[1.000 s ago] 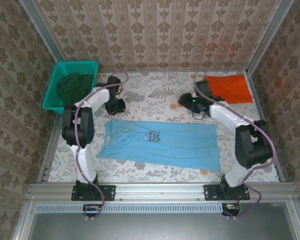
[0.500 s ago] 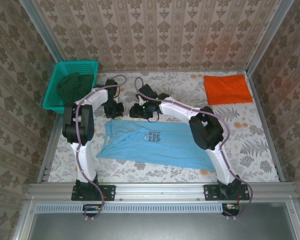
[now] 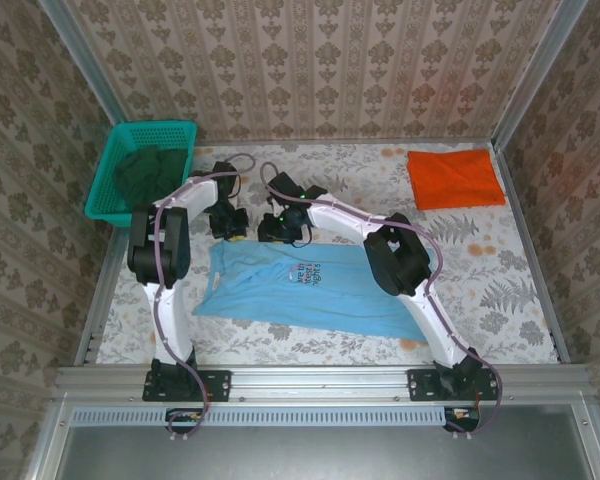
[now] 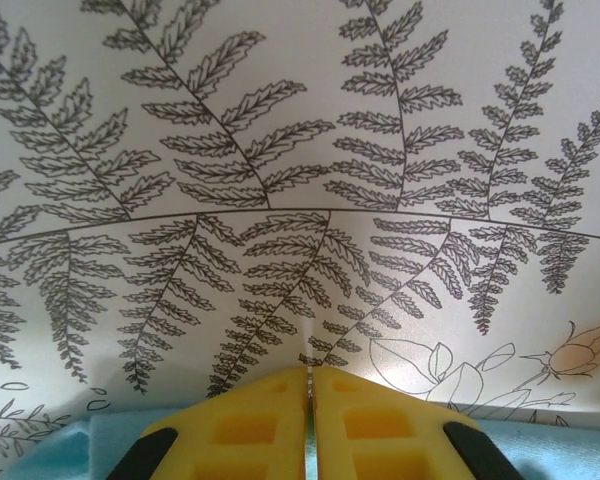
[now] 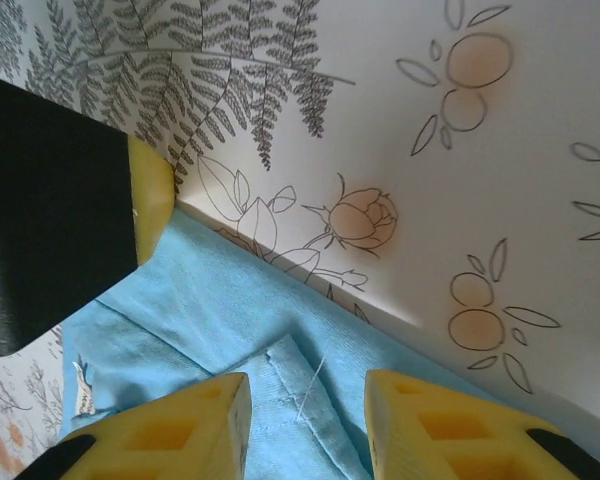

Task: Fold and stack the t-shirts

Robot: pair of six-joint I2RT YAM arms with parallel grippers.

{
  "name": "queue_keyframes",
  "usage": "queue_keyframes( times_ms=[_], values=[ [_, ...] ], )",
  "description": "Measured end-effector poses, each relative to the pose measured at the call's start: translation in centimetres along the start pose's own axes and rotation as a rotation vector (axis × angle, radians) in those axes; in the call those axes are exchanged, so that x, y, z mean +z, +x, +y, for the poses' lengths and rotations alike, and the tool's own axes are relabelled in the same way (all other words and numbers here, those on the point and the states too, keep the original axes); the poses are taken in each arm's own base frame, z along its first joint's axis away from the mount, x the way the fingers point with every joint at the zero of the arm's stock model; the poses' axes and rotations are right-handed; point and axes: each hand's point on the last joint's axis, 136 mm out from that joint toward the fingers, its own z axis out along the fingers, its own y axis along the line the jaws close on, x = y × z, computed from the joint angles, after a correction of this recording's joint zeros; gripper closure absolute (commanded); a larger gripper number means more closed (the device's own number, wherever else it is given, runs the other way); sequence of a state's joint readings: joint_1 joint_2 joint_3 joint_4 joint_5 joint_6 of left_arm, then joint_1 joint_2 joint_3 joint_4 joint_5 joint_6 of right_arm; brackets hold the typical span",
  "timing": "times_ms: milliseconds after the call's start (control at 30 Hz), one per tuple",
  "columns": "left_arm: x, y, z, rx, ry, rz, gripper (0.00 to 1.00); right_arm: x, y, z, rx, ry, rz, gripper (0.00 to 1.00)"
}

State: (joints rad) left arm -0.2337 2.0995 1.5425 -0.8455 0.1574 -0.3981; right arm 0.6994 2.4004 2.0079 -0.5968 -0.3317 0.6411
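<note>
I see the left end effector point(image 4: 309, 385) with fingers pressed together at the far edge of the light-blue t-shirt point(image 3: 310, 285), which lies flat on the worktop point(image 3: 500, 280). Just beside it, the right end effector point(image 5: 308, 390) stands spread over that edge. The orange t-shirt point(image 3: 456, 178) lies folded in the far right corner.

Far-left corner of the light-blue t-shirt point(image 3: 320, 285): left claw point(image 3: 228, 222) and right claw point(image 3: 277, 226) crowd it, with a narrow gap between them.
Over its right half: the right arm point(image 3: 395, 262) slants across.
Right of it: bare desk point(image 3: 500, 280), open to the side wall.
Far right of it: flat orange t-shirt point(image 3: 456, 178), well apart.
Far left of it: green basket point(image 3: 100, 200) fills the corner.
</note>
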Motion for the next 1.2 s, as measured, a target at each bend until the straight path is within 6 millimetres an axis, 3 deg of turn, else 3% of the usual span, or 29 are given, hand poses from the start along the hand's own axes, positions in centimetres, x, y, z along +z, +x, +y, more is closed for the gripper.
queue_keyframes(
  times_ms=[133,467,867,1200],
  values=[
    [0.0,0.0,0.0,0.003,-0.001,0.0,0.9,0.3,0.7,0.3,-0.016,0.007,0.019,0.63],
    [0.0,0.0,0.1,0.004,-0.004,-0.002,0.9,-0.1,0.3,1.3,-0.034,-0.004,0.017,0.64],
    [-0.1,0.0,0.1,0.01,-0.005,0.0,0.9,1.3,1.1,0.3,-0.034,0.026,0.061,0.65],
    [0.0,0.0,0.1,0.01,-0.006,0.002,0.9,1.4,1.5,0.8,-0.06,0.026,0.072,0.87]
  ],
)
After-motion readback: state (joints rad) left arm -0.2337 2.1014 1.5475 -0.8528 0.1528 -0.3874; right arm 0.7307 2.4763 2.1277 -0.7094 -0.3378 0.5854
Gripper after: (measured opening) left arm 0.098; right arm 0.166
